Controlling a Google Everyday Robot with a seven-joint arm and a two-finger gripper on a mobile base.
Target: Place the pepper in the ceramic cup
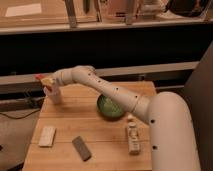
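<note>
a wooden table stands before a dark wall. one pepper sits clamped in the gripper above one ceramic cup, far left. one green bowl mid-table; one bottle, one dark block, one pale block nearer.

Red-orange pepper at white gripper fingers; white ceramic cup just below them; green bowl, light wood tabletop, dark grey block.
</note>
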